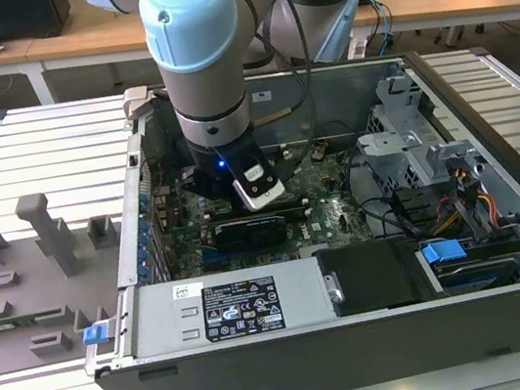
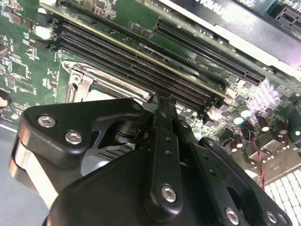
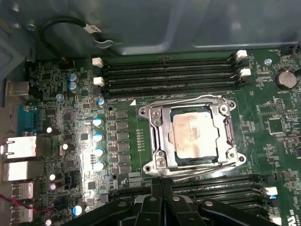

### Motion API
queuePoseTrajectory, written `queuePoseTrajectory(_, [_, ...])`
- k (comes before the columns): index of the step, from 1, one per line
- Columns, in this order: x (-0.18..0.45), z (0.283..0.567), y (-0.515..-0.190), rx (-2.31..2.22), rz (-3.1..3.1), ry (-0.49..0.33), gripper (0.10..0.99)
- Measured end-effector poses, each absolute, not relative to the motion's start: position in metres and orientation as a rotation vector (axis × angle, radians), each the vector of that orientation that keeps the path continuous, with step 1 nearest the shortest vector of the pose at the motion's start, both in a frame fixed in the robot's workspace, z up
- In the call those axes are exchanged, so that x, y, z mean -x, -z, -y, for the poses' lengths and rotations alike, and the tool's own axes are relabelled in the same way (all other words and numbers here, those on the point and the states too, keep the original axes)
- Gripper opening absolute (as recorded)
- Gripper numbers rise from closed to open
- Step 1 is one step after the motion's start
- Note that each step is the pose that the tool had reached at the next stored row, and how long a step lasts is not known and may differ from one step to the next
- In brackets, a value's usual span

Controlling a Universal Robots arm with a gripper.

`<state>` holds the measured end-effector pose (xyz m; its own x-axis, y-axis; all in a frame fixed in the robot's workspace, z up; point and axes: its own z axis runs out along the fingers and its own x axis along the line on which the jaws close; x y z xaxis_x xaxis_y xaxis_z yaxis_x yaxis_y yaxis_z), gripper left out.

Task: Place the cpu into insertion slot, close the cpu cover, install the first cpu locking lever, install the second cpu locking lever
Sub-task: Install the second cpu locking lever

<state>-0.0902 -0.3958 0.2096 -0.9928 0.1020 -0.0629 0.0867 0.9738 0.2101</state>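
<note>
Motherboard (image 3: 263, 122): green, flat in the open computer case (image 1: 481, 91).
CPU (image 3: 194, 135): silver face up, seated square in the insertion slot (image 3: 175, 155).
CPU cover (image 3: 157, 136): closed flat around the chip.
Gripper (image 3: 162, 184): just beside the socket, jaws together, holding nothing.

In the first wrist view there was one cpu (image 3: 194, 136) under one cpu cover (image 3: 190, 136), four long memory slots (image 3: 169, 75) beyond it, and four blue-topped capacitors (image 3: 98, 143) in a column.
</note>
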Motion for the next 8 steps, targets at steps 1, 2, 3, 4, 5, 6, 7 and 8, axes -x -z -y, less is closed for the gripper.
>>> queuePoseTrajectory(1, [0.0901,0.3958,-0.2086,-0.146,-3.047,-0.327,0.106])
queuePoseTrajectory(2, [0.0901,0.3957,-0.2071,-0.147,-3.047,-0.337,0.106])
queuePoseTrajectory(3, [0.0901,0.3958,-0.2054,-0.147,-3.046,-0.343,0.106])
queuePoseTrajectory(4, [0.0901,0.3958,-0.2042,-0.147,-3.046,-0.346,0.106])
queuePoseTrajectory(5, [0.0901,0.3958,-0.203,-0.147,-3.046,-0.35,0.106])
queuePoseTrajectory(6, [0.0902,0.3958,-0.2007,-0.147,-3.045,-0.354,0.106])
queuePoseTrajectory(7, [0.0905,0.3959,-0.1995,-0.147,-3.046,-0.354,0.106])
queuePoseTrajectory(8, [0.0909,0.3959,-0.1988,-0.147,-3.046,-0.355,0.106])
